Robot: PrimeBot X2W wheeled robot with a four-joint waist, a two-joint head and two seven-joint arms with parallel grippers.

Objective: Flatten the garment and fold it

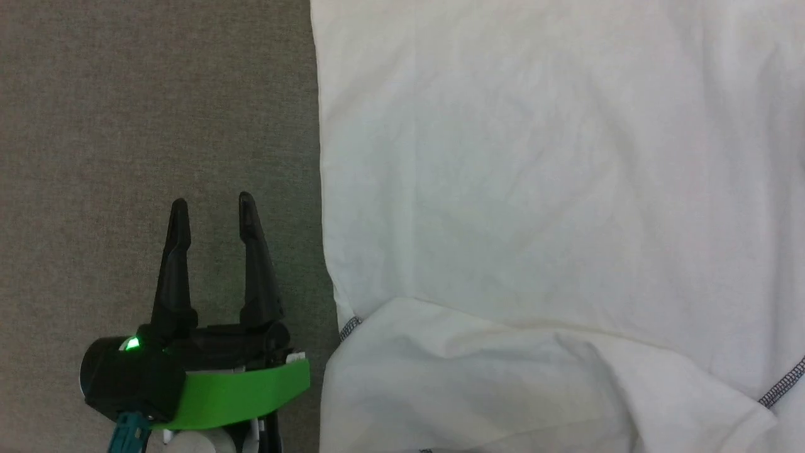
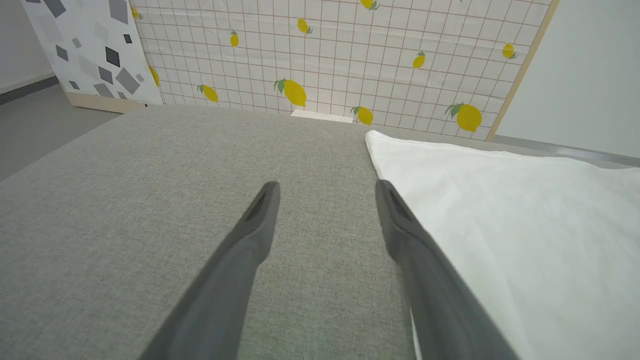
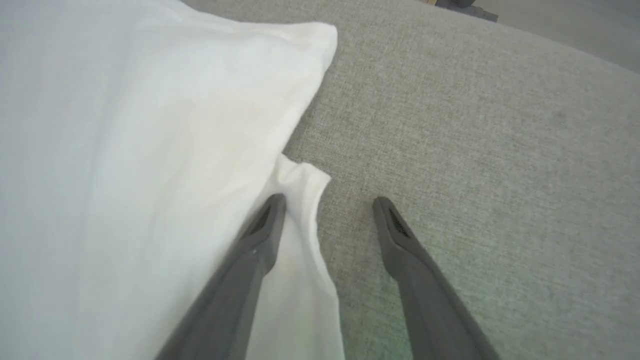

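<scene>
Edge of garment between right fingers

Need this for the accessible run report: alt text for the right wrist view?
The right gripper, jaws apart, hangs at the edge of a white garment lying on a grey fabric surface. One finger is over a small flap of the cloth, the other over bare surface. The garment covers the picture's left, with a rounded corner near the top.
</scene>
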